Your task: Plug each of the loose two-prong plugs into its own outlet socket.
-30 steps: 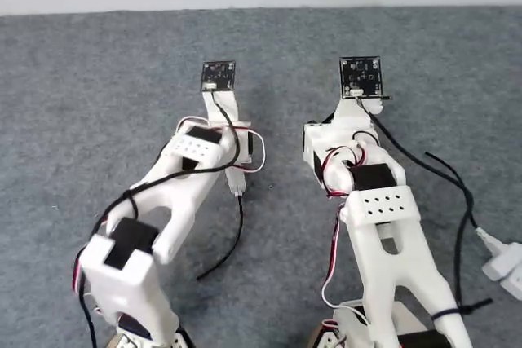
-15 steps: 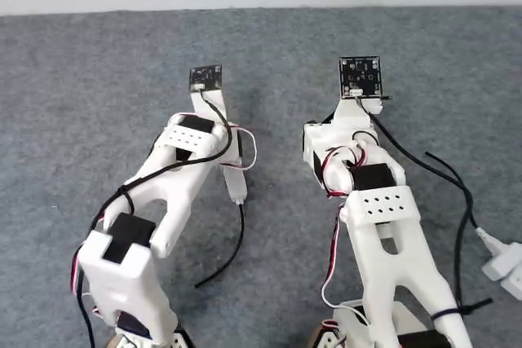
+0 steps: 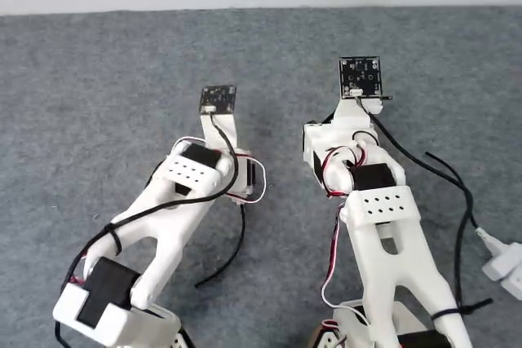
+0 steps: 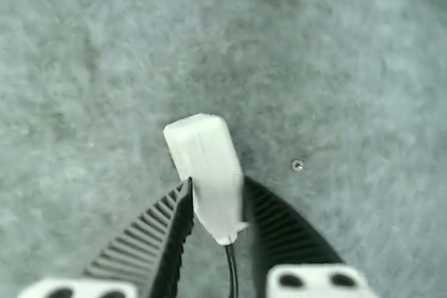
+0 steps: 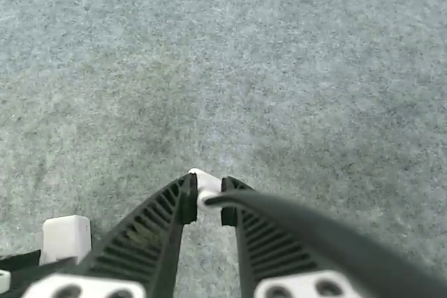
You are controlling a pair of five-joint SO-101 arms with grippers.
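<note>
Left wrist view puts my left end effector partly open around a white plug, the ribbed black fingers on either side of it near the cord end. Most of the plug's body stands out beyond the fingertips. Its black cord leaves the end between the fingers and runs back toward the wrist. The plug's long axis lies roughly in line with the fingers, leaning a little to one side, with the free end pointing away from the wrist at the grey desk. I cannot tell whether that end touches the surface. A small pale speck lies on the desk just beside the plug. In the right wrist view, my right end effector is clamped on a second plug; just a small white part of it shows between the fingertips, so I cannot judge which way it points. A black cable runs from it back past the wrist. From the high view, the two arms sit side by side over the desk, well apart, and the black cord trails loose across the desk beside the left arm. A white fitting with its own lead lies at the desk's right edge, well away from both end effectors.
</note>
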